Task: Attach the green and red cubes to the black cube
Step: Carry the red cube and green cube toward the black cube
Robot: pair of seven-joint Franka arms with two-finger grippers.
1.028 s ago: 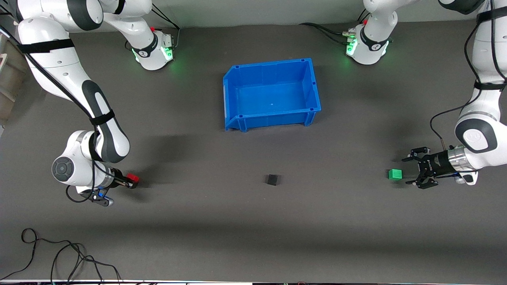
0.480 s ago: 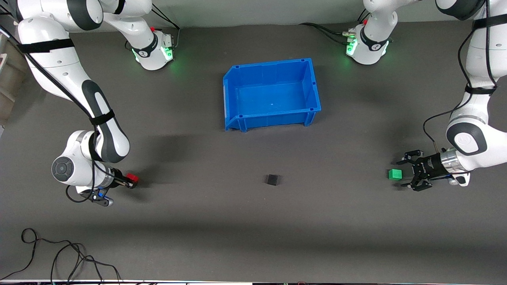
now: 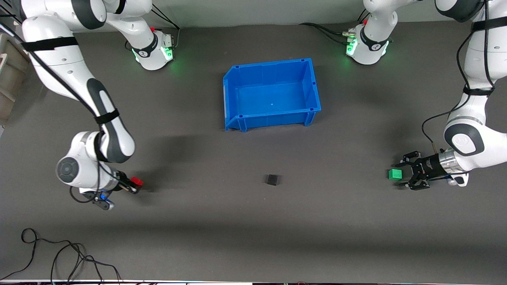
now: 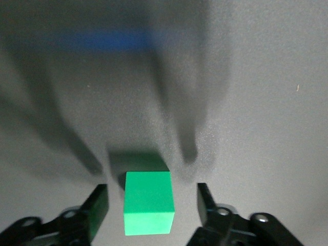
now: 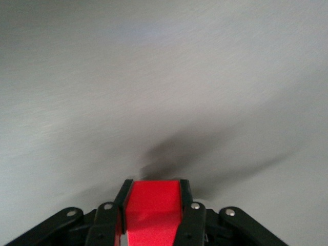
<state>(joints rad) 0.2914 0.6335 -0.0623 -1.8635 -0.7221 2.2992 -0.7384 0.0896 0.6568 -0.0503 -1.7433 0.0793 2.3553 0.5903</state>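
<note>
Nearest the front camera, the black cube [image 3: 272,179] sits alone on the grey mat [image 3: 253,237], with nothing attached yet. Toward the right arm's end, the right gripper [image 3: 134,184] is clamped on the red cube [image 3: 137,181], apparently just above the mat. Toward the left arm's end, the left gripper [image 3: 404,174] is spread wide around the green cube [image 4: 148,202], not touching it. Farthest off stands the blue bin [image 3: 227,97]. Both joinings remain.
</note>
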